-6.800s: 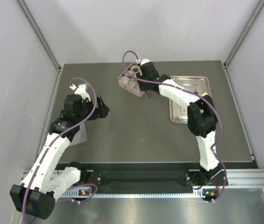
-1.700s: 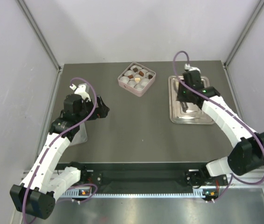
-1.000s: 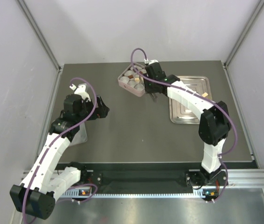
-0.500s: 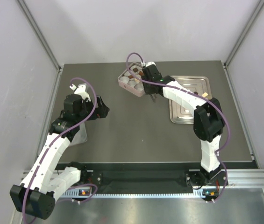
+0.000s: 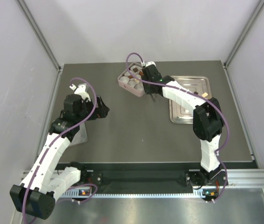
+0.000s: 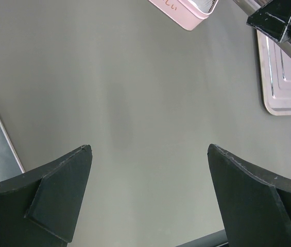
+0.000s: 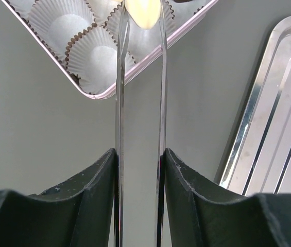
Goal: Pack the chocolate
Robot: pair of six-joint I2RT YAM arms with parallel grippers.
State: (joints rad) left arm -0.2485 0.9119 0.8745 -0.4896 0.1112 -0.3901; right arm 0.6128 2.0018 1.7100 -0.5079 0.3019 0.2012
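Three pale walls enclose a dark grey table. At left, the left gripper hangs with jaws wide apart. The right gripper squeezes tweezers, whose tips clamp a cream chocolate above the paper cups in the pink box. A steel tray lies just right.

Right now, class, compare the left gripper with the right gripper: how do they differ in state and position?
The left gripper stands wide open and empty; the right gripper is closed on metal tweezers pinching a cream chocolate. The left gripper hangs over bare table, apart from the pink box; the right gripper holds the tweezers' tips over that box. Both have black fingers.
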